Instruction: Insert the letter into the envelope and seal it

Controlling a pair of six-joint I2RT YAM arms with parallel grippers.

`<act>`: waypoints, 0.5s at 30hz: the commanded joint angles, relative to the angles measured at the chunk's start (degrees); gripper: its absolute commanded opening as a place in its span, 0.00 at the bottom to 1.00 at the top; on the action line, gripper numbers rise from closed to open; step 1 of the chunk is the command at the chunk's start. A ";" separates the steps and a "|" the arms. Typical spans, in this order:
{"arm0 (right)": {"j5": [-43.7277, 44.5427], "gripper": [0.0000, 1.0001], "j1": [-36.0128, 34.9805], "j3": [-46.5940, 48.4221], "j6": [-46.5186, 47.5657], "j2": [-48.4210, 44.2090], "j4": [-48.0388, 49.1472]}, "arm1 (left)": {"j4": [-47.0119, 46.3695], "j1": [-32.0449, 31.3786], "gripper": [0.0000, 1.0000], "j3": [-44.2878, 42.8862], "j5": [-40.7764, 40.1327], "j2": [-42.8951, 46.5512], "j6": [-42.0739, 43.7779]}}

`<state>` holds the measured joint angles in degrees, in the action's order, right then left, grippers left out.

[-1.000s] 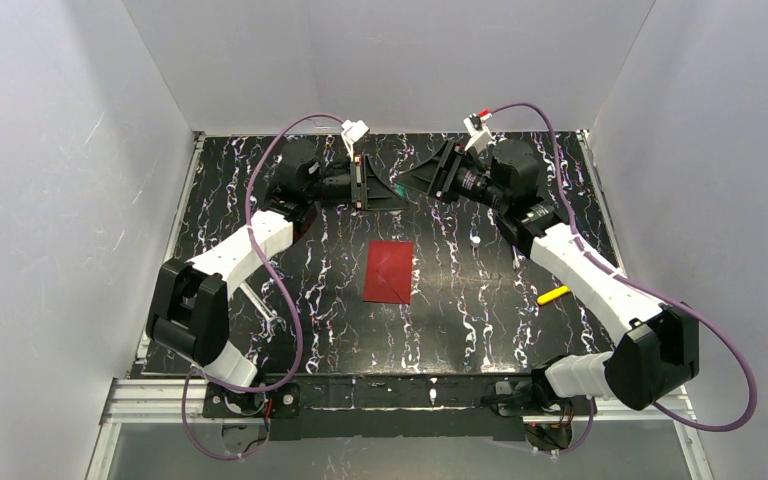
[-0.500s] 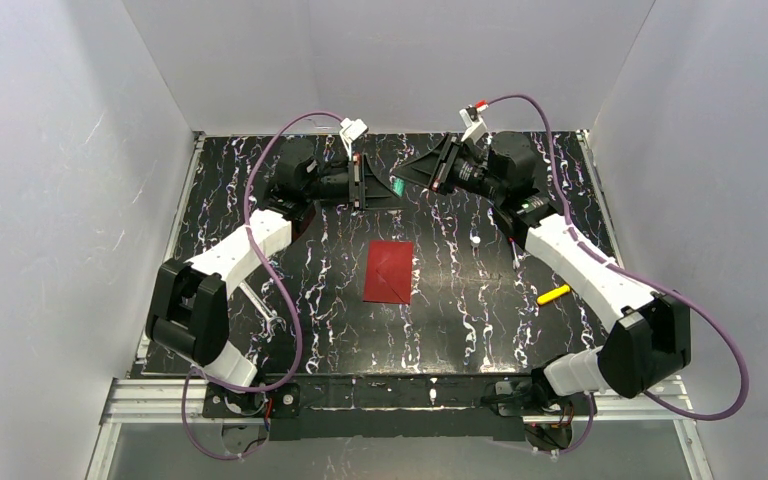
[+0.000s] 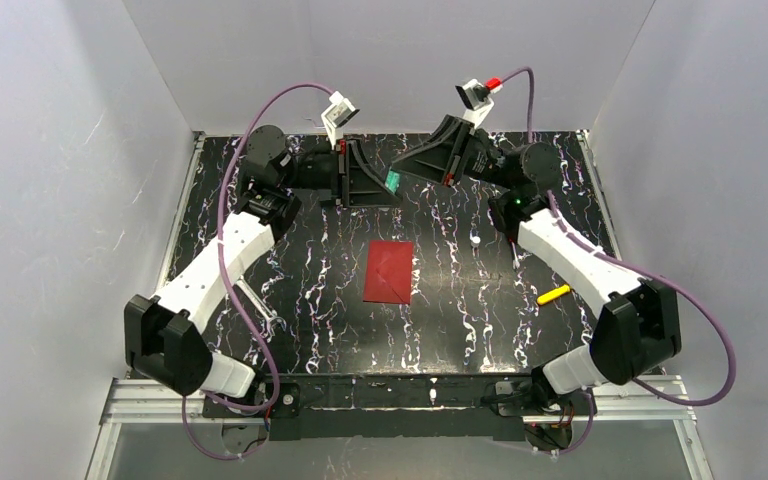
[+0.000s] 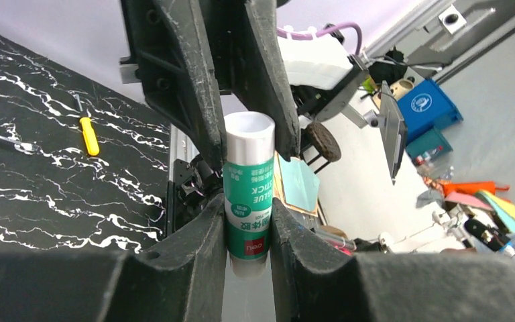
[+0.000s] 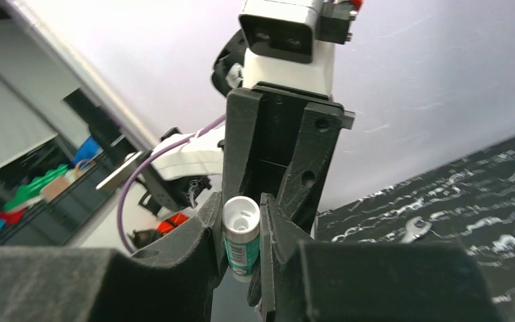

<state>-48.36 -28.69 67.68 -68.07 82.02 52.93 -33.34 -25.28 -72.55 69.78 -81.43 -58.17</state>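
Observation:
The red envelope lies flat at the middle of the table, flap closed, with neither gripper near it. The letter is out of view. Above the back of the table both grippers meet tip to tip on one green-and-white glue stick. My left gripper is shut on the stick's green body. My right gripper is shut on the white end of the same stick. From above, the left gripper reaches in from the left and the right gripper from the right.
A yellow marker-like object lies on the right side of the table. A thin metal tool lies near the left arm, and a small white bit sits right of the envelope. White walls close in the back and sides.
The right gripper has shut on the glue stick that the left gripper holds. Both wrists have lifted higher above the back of the table. The envelope has not moved.

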 commanded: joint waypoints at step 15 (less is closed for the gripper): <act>28.64 0.67 -1.65 9.65 18.56 -2.51 -51.63 | 26.83 0.71 0.00 -0.24 -19.57 5.21 27.91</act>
<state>-31.94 -30.06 76.25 -52.95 80.16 16.60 -23.64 -24.23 -71.59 58.04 -80.03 -48.25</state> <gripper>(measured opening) 0.602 0.239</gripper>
